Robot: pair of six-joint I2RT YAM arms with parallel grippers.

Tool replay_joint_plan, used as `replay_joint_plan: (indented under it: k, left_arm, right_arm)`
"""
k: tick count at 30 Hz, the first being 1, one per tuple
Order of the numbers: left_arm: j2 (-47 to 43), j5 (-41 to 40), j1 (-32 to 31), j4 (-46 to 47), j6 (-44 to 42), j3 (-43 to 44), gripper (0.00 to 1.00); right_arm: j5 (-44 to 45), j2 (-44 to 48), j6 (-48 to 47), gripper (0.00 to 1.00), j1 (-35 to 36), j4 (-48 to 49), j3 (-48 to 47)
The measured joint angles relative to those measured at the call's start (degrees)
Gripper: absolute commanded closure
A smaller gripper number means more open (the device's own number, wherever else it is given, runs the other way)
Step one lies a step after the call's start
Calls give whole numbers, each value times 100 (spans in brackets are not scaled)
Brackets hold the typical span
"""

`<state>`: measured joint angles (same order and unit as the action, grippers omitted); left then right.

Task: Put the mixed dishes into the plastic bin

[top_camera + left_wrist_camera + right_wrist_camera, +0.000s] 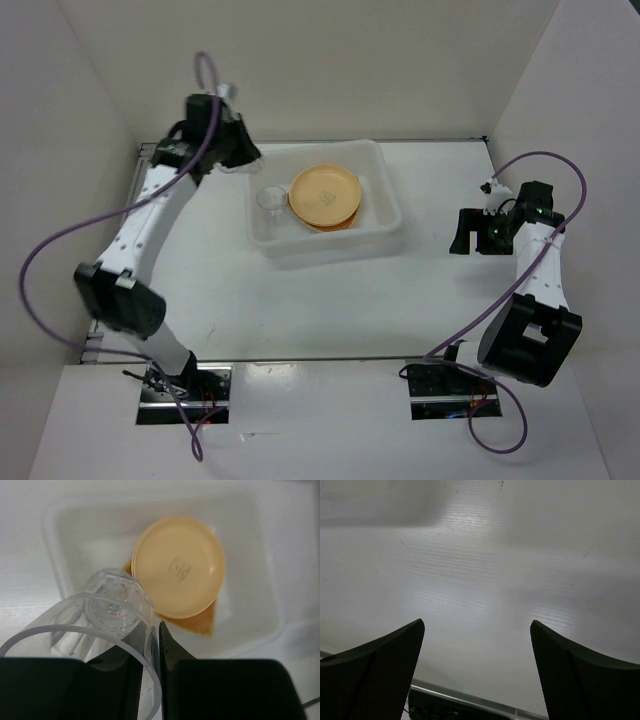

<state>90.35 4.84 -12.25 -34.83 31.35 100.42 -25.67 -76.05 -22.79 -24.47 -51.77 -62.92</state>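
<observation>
Now, closest to me, my left pincer is nearly closed, nipping just one side of the small clear plastic cup. One finger is inside the rim and the other outside. That thin pinch is my main worry. The wall is slick and see-through, so the cup could swivel between my fingers or slide out crooked. Its base hangs well above the floor of the bin. If I let go while it hangs, it may drop and tip onto its side. If I pull away before my fingers are well apart, the rim could catch and the cup would come back out with me.

Well below the cup is the round, shallow tan-yellow plate, lying flat on top of a stack. Whether a second plate sits beneath it I cannot say for sure. A corner of the woven-textured orange dish shows from under the plate. A toppling cup could knock that pile.

That pile is inside the translucent white rectangular plastic bin, with another clear cup in its left part.

Well off to the right, my right pincer gapes wide and holds nothing, above the bare white table.
</observation>
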Motion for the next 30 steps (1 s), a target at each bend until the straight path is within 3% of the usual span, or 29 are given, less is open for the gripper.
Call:
replay_joint_plan:
  k: [4,8,13,23,30]
  left_arm:
    - [1473,-643,-1108,-938,-605,651,100]
    - [2006,-835,-1637,-1729,-874,669,100]
    - [1987,-1003,-1587,-1923,-1045,645,100]
    - [2022,-1169,-1565,-1576,-1067,-247,100]
    - [2039,-1274,-1580,-1272,-1045,-426,100]
  right_arm:
    - [0,0,0,9,-37,2,0]
    - [0,0,0,9,-72,2,0]
    - [0,2,0,9,-98,2,0]
    - [-2,2,0,9,-201,2,2]
    - [0,2,0,9,-328,4,2]
